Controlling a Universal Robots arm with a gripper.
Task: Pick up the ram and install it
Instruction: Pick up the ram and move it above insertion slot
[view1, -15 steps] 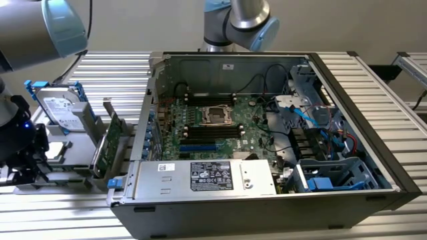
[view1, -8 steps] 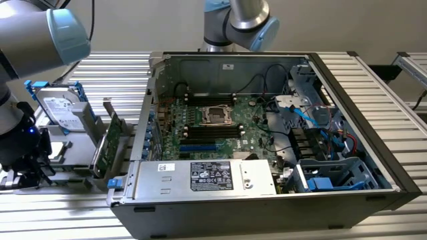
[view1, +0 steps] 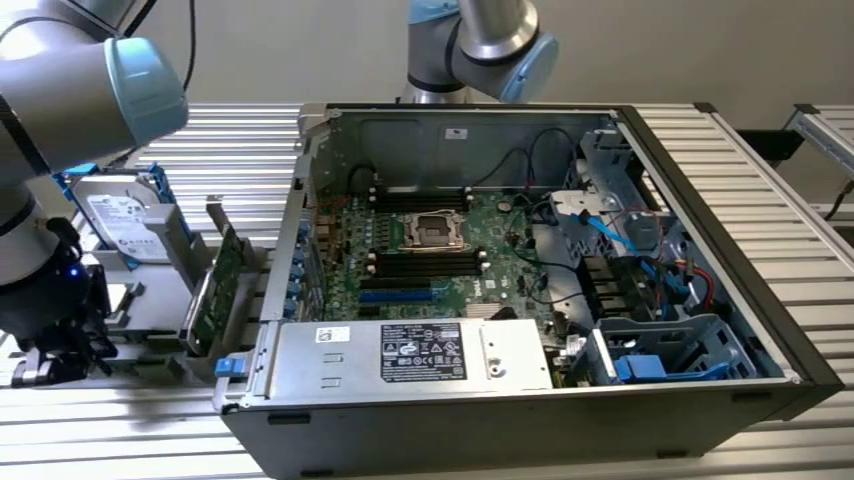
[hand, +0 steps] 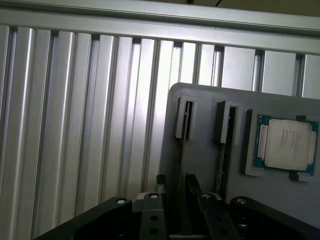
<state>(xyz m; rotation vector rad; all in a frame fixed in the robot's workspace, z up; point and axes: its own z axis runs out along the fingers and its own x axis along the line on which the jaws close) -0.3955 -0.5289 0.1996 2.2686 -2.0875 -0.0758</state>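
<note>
the exterior view looks down steeply from high and fairly far back, over the open computer case (view1: 441, 440) on the ribbed surface (view1: 240, 135). the wrist view sits low and close, facing down past its own jaws onto the grey holder (hand: 210, 130). both views share that holder (view1: 140, 300) and the surface (hand: 75, 125).

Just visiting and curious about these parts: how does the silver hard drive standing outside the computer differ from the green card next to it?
The hard drive is a thick silvery box with a white label; the green card is a thin circuit board. The green card stands right beside the computer case, the hard drive farther from it. Both stand on edge outside the case.
</note>
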